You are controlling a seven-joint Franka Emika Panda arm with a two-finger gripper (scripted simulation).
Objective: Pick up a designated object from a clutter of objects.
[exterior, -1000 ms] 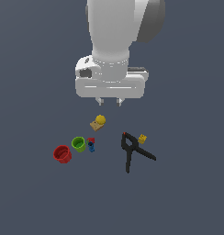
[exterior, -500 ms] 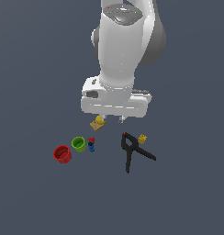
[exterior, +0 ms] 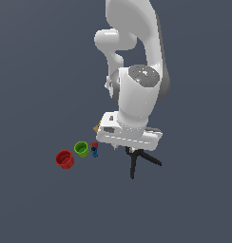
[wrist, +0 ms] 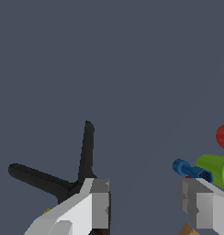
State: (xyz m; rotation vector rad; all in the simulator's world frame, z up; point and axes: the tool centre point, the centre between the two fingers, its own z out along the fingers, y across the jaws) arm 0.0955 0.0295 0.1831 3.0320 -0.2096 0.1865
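The designated object, a black spring clamp (exterior: 139,159), lies on the grey floor with its two long handles splayed toward the camera. In the wrist view the clamp (wrist: 86,152) shows both handles, and its head is hidden behind one finger (wrist: 94,202). My gripper (exterior: 130,145) hangs low, directly over the clamp's head, which it covers. The gripper (wrist: 146,204) is open, its fingers wide apart with nothing between them. Most of the rest of the clutter of objects lies to the exterior view's left of the clamp.
A red cup (exterior: 64,159), a green cup (exterior: 81,149) and a small blue-red piece (exterior: 94,149) sit in a row. A tan block (exterior: 95,127) peeks out behind the hand. In the wrist view the blue piece (wrist: 192,170) and green cup (wrist: 217,167) lie beside the other finger.
The arm has come down and toward the exterior view's right, from above the clutter to just over the clamp. The hand now hides the clamp's head and the yellow items.
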